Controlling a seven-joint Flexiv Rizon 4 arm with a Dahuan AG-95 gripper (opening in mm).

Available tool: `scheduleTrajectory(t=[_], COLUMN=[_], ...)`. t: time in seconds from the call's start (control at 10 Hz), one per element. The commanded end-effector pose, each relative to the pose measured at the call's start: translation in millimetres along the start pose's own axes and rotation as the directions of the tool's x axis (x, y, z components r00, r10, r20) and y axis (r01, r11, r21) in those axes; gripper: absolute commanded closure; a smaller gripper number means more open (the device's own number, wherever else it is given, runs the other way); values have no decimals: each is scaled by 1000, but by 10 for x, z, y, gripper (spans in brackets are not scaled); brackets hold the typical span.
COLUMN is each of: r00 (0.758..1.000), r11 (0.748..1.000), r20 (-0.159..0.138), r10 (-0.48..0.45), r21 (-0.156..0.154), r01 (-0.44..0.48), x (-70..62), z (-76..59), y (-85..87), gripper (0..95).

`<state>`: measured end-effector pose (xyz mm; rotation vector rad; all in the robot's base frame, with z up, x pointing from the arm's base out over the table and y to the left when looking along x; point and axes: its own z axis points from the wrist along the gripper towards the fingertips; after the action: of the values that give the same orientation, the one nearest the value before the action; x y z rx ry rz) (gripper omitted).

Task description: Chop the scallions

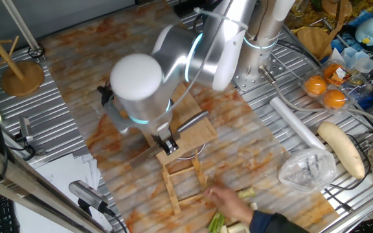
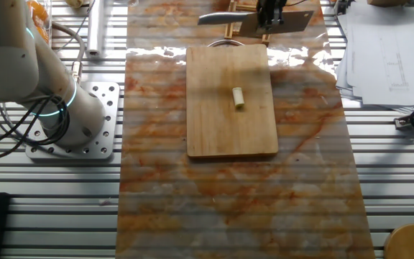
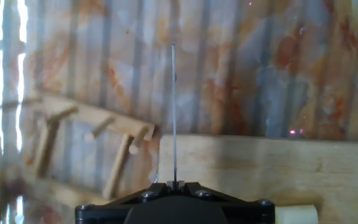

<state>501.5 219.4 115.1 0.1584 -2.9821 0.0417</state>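
One short pale scallion segment [image 2: 238, 97] lies alone near the middle of the wooden cutting board [image 2: 232, 133]. In the hand view its end shows at the lower right [image 3: 296, 214]. My gripper [image 2: 270, 16] is shut on the top edge of a cleaver's blade, which hangs flat-sided over the board's far end, apart from the segment. In the hand view the gripper [image 3: 176, 185] holds the blade [image 3: 173, 106] edge-on as a thin line. More scallions [image 1: 220, 222], green and white, are under a person's hand [image 1: 233, 202] at the table's front.
A wooden rack [image 1: 181, 181] stands just beyond the board's end, next to the person's hand. A long white radish [image 1: 342, 149], a plastic bag [image 1: 306, 169] and oranges [image 1: 326, 90] lie to one side. My arm's base [image 2: 70, 122] flanks the board.
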Motion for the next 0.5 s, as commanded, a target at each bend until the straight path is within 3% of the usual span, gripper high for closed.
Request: scheduleTrajectory(t=[0.1,0.3,0.5], r00=[999,999,995], r11=[999,1000,996], r20=[19,37,52], r10=[-33,1,90], r21=[7,-5,5], r01=[32,-1,-90], x=[11,11,11], z=[-6,-6,-6], y=[-22,-22,-22], gripper=[950,950,950])
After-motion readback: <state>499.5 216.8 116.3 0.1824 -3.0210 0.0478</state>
